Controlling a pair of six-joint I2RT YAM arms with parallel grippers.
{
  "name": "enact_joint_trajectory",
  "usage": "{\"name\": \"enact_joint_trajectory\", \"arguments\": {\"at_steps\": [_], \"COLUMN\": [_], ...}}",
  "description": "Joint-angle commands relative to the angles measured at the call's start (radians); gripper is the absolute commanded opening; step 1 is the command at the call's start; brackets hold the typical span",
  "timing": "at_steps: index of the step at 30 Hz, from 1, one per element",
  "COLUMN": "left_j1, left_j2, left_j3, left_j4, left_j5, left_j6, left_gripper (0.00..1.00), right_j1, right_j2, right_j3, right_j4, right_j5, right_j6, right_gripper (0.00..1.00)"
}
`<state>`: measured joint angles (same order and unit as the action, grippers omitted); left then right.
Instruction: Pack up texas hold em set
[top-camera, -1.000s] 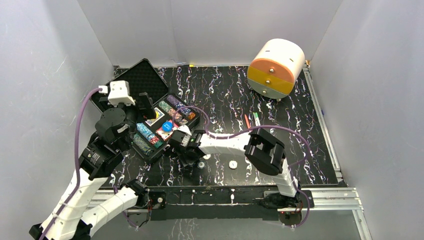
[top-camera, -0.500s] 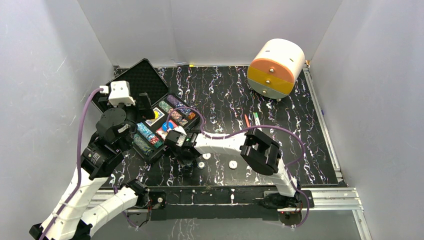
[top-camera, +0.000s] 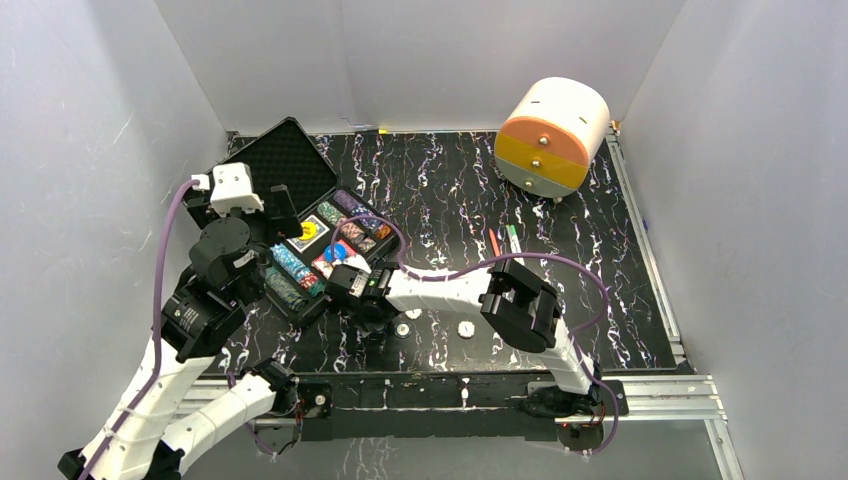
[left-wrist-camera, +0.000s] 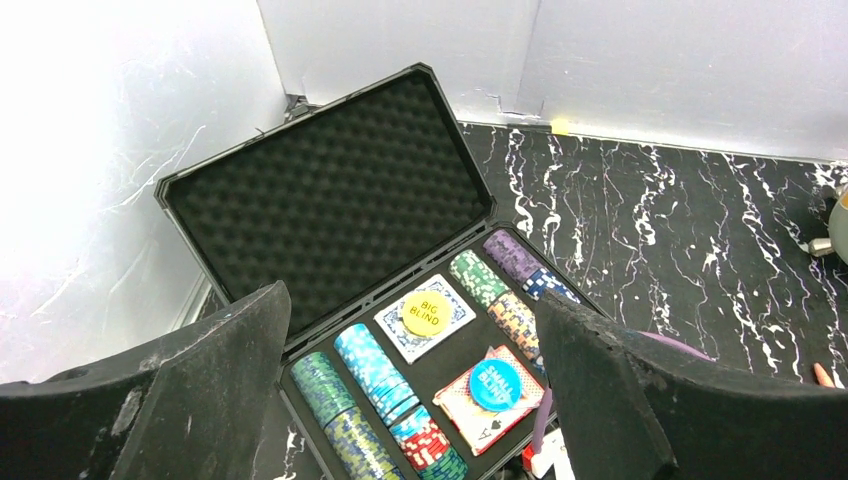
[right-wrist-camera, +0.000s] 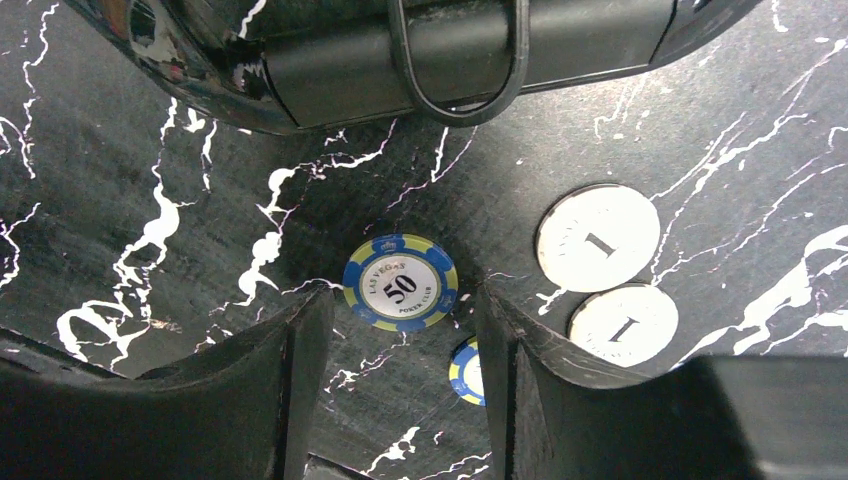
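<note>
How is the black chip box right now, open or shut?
Open. Its lid leans back with the foam lining showing, and the chips and cards sit uncovered inside.

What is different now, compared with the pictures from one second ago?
The right gripper moved a little to the left; its fingers now stand open around the blue 50 chip lying on the table. The left gripper shifted slightly left, open above the case. Nothing was taken hold of or let go. The case, white chips, cylinder and pens stayed put.
</note>
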<state>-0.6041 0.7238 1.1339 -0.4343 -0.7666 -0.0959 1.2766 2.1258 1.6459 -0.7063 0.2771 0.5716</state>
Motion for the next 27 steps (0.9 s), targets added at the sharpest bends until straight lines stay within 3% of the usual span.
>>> {"name": "enact_joint_trajectory", "arguments": {"at_steps": [1, 17, 22, 27], "left_j1": [0.003, 0.003, 0.003, 0.002], "left_j2": [-0.019, -0.017, -0.018, -0.019], "left_j3": [0.000, -0.012, -0.016, -0.022], "left_j4": [0.008, 0.012, 0.012, 0.012], "left_j5": [-0.050, -0.044, -0.046, -0.043], "left_j6": [0.009, 0.010, 0.012, 0.011], "left_gripper": [0.92, 0.93, 0.93, 0.93], "right_j1": [0.004, 0.004, 0.004, 0.004], "right_j2": [-0.034, 0.046, 0.052, -0.051], "right_j3": [0.030, 0.014, 0.015, -0.009], "right_j4": [0.017, 0.032, 0.019, 0.020], "right_j5": [-0.026, 0.024, 0.035, 0.093], "right_j6": [0.004, 0.012, 0.024, 0.060], "right_gripper": [0.63, 0.61, 0.47, 0.44]}}
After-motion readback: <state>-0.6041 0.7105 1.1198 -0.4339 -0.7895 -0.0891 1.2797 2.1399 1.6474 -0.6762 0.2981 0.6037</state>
